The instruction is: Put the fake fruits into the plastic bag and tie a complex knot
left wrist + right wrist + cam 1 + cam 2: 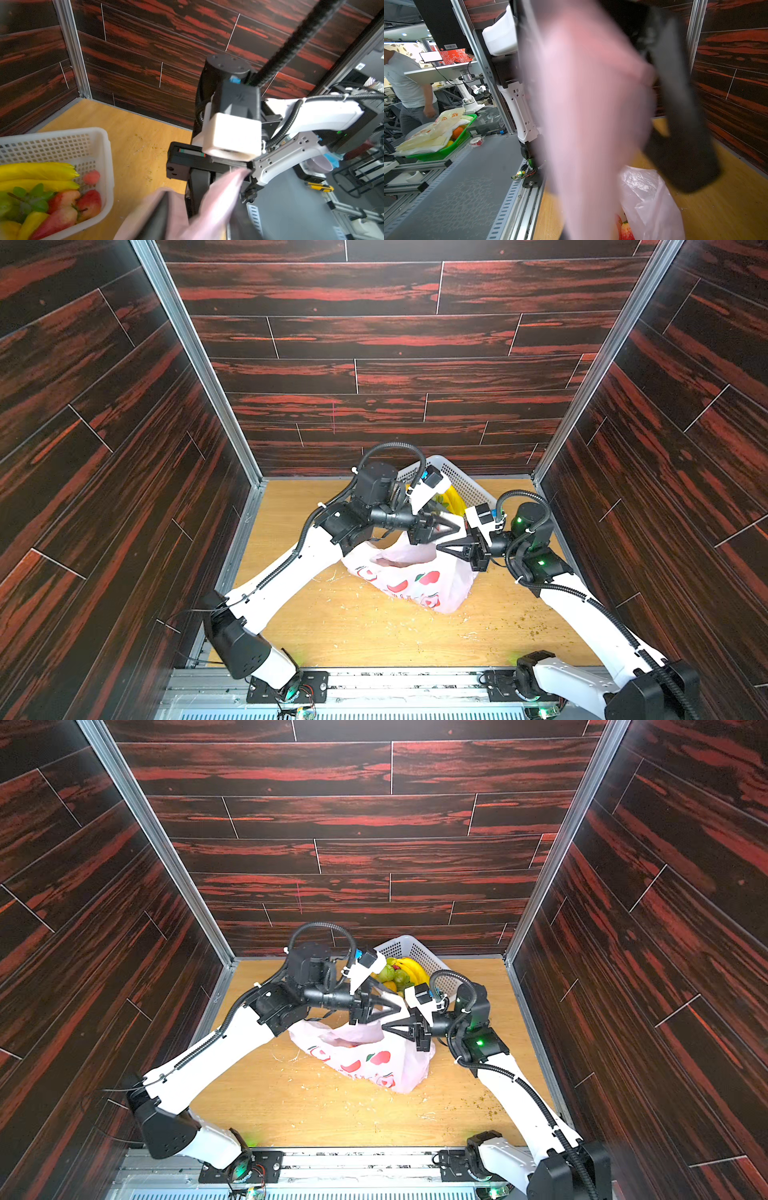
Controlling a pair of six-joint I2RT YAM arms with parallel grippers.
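The plastic bag (419,587) is set mid-table, mouth open, its right rim pinched in the closed right gripper (439,548). Pink film (220,197) is draped on the left gripper (456,526); it is partly open, but whether it is moving cannot be told. The fake fruits (409,969) are piled in the far white basket (432,959).

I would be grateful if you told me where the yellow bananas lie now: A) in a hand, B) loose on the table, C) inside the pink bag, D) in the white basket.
D: in a top view the yellow bananas sit with green fruits inside the white basket, behind the pink bag.
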